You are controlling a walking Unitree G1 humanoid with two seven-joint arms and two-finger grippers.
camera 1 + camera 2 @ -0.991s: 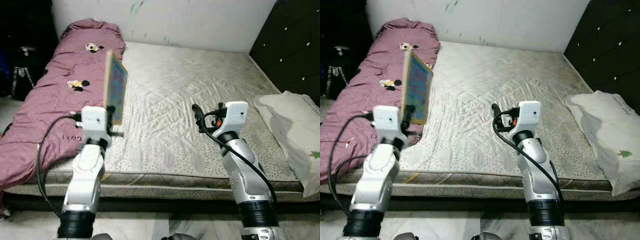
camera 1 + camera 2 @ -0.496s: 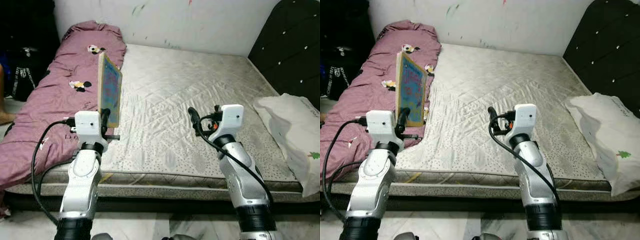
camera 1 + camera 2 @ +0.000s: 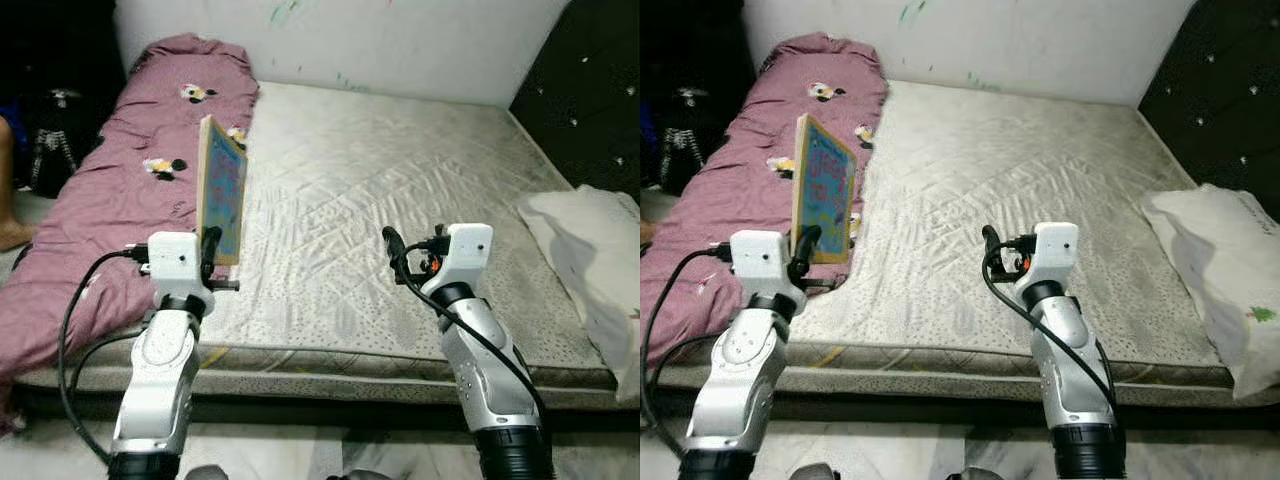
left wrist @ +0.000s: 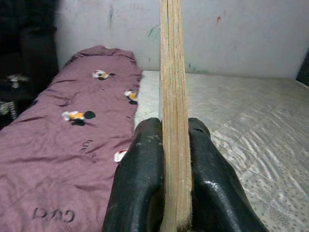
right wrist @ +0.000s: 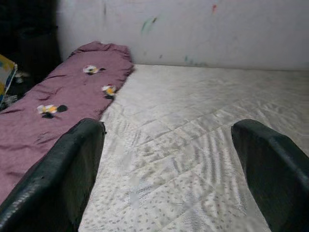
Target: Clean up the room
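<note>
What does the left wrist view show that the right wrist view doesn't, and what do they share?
Left wrist alone: the left gripper shut on a thin wooden board, seen edge-on and upright between its fingers.
Right wrist alone: the right gripper open with nothing between its fingers, and the board's coloured face at the frame edge.
Both: the purple blanket, mattress and wall.

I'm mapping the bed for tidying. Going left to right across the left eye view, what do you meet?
Purple blanket → flat board held upright in the left tool → bare mattress → right tool, open → white pillow.
</note>
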